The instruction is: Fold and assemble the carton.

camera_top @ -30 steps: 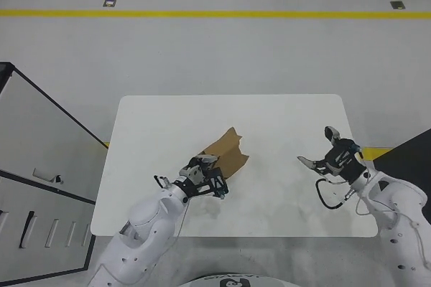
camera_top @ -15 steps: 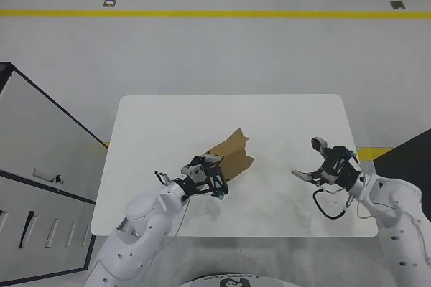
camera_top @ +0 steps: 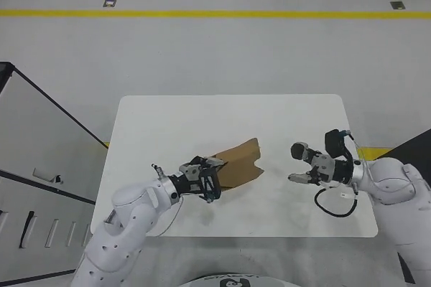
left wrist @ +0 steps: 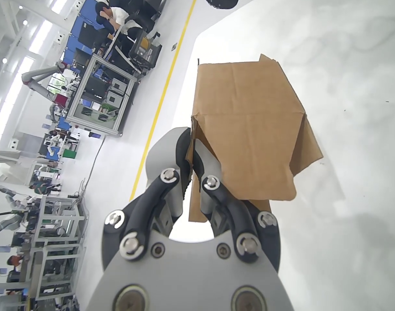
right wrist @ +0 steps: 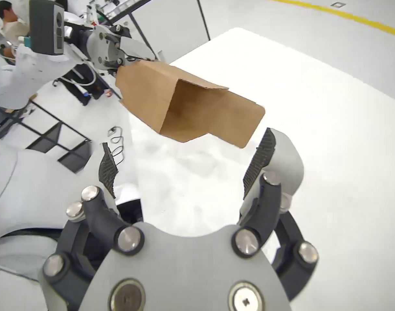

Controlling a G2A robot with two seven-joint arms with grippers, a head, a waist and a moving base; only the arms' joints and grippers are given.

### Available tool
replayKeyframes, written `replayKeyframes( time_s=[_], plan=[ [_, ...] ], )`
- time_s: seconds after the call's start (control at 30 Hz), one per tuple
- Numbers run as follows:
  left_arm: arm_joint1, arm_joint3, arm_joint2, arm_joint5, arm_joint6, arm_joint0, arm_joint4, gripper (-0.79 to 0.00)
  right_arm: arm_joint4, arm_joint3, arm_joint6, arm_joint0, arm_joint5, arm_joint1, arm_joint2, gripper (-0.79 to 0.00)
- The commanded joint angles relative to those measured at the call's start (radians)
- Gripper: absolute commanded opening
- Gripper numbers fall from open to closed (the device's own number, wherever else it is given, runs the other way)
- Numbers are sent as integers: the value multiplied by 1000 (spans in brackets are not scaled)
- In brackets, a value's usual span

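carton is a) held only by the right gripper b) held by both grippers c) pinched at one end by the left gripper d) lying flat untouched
c: the left gripper is shut on one end of the carton; the right gripper is open, apart from it.

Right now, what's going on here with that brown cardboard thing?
The robot is putting a carton together. Its left gripper is shut on one end of the half-opened brown carton, holding it over the white table with the open end facing the other arm. The right gripper is open, a short way from the carton and not touching it.
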Motion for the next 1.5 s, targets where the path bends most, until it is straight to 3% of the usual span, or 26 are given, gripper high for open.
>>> replayKeyframes(
  time_s=[0.0,0.23,0.43,0.7,1.0,1.47],
  plan=[
    [1,0,0,-1,0,-6,-13,-785,41,11,-50,12,0,20,-38,0],
    [4,-8,6,7,-7,-16,34,-785,48,11,-57,9,4,19,-40,0],
    [11,1,17,-23,25,-28,7,-785,319,59,-30,37,20,28,-168,0],
    [19,12,15,-67,40,-40,-46,-785,541,93,61,130,111,79,-304,0],
    [26,9,19,-79,7,-50,-96,-785,652,128,117,205,167,123,-428,-3],
    [36,-9,44,-94,-36,-67,-124,-785,680,141,73,284,123,165,-606,-58]
  ],
)
